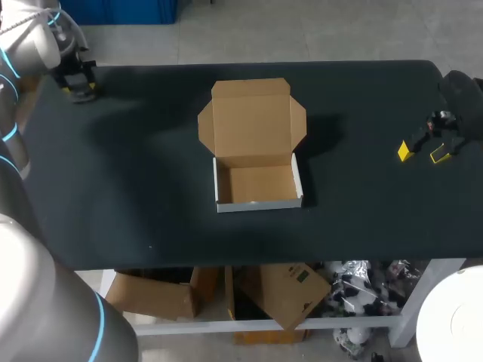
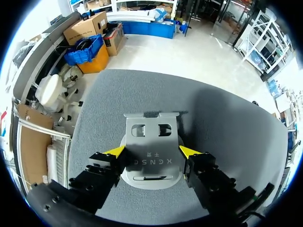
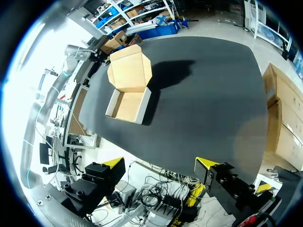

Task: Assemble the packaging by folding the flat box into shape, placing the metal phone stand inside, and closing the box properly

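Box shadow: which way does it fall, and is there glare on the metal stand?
Head view: the open box lid casts a shadow on the table toward my right arm. Right wrist view: same shadow beside the lid. Left wrist view: the metal stand is evenly lit, no glare.

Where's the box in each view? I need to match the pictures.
Head: box at table centre, lid open.
Left wrist: not in it; only the stand in the left gripper.
Right wrist: far ahead of the right gripper, lid open.
Shared landmark: the black table.
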Controlling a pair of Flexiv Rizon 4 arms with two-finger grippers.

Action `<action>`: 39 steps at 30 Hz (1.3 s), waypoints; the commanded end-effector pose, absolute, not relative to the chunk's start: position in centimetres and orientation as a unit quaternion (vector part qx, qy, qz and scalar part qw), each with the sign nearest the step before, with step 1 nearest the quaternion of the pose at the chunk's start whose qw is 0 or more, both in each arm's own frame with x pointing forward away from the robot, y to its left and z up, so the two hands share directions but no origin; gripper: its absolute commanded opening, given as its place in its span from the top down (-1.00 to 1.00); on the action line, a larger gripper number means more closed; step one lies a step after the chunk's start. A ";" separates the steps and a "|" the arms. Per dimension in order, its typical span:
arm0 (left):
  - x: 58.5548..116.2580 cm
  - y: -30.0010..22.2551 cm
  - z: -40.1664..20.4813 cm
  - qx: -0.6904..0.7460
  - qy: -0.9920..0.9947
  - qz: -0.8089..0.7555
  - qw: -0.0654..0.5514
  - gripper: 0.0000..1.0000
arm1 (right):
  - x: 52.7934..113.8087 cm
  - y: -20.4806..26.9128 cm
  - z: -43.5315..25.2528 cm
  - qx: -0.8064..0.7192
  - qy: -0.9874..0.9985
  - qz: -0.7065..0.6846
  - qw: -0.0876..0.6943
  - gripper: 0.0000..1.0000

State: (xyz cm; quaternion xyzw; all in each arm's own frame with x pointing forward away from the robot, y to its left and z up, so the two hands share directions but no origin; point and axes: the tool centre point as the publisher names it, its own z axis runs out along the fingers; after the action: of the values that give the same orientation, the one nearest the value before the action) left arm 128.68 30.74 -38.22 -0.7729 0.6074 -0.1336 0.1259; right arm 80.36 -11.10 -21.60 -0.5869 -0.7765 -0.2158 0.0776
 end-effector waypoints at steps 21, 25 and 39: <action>121.8 29.1 -32.9 -0.745 0.647 -0.135 0.087 1.00 | 80.3 -11.2 -21.4 -0.587 -0.777 -0.215 0.079 -1.00; 120.6 28.5 -32.1 -0.737 0.652 -0.149 0.095 1.00 | 80.3 -11.2 -21.4 -0.587 -0.777 -0.215 0.079 -1.00; 115.9 25.6 -29.7 -0.704 0.674 -0.185 0.123 1.00 | 80.9 -11.4 -21.9 -0.521 -0.818 -0.237 0.050 -1.00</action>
State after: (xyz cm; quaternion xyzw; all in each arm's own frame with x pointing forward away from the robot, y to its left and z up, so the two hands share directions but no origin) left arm 119.93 26.41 -30.74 -0.7131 0.6932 -0.1018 0.0235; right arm 81.23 -11.17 -21.51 -0.5304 -0.8141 -0.2309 0.0509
